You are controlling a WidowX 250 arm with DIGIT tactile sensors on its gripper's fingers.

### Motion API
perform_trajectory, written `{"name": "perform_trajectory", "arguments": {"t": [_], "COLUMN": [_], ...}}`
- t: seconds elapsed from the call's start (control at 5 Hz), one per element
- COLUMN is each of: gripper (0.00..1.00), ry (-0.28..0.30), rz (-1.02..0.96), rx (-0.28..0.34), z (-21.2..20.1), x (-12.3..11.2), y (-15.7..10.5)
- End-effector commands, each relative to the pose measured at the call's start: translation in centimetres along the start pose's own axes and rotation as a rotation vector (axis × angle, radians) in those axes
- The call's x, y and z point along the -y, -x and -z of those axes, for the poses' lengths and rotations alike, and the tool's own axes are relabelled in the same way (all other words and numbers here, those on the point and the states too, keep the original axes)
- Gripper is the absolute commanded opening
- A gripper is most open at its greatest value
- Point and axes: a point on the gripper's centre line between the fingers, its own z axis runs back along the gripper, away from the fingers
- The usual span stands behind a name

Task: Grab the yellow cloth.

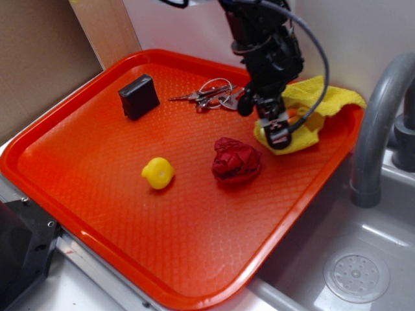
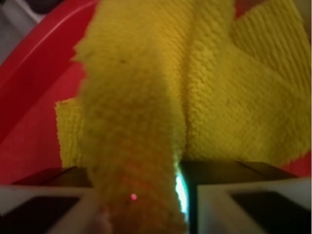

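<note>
A pale wall (image 1: 181, 26) is standing behind the grey sink (image 1: 363, 259), and a brownish board (image 1: 39, 58) is leaning well to the left of the sink. A grey faucet (image 1: 376, 123) is arching over the sink's round drain (image 1: 356, 277), with soft light glinting off the basin.

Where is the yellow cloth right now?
In the exterior view, the yellow cloth lies at the far right corner of the orange tray, near the grey faucet. The wrist view shows a fold of it pinched in the gripper.
</note>
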Motion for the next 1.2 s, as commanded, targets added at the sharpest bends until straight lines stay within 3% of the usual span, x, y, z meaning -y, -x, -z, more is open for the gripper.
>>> {"name": "perform_trajectory", "arguments": {"t": [0.0, 0.2, 0.4, 0.6, 0.8, 1.0], "gripper": [0.0, 0.0, 0.0, 0.0, 0.0, 0.0], "ry": [-0.087, -0.144, -0.115, -0.098, -0.024, -0.019], "rz": [-0.201, -0.446, -0.639, -0.762, -0.837, -0.884], "rx": [0.047, 0.054, -0.049, -0.11, -0.092, -0.006], "z": [-12.6, -18.2, -24.2, -30.0, -30.8, -30.0], "x": [1.6, 1.2, 0.8, -1.5, -2.8, -2.3], "y": [5.9, 9.8, 14.4, 16.9, 16.6, 15.9]}}
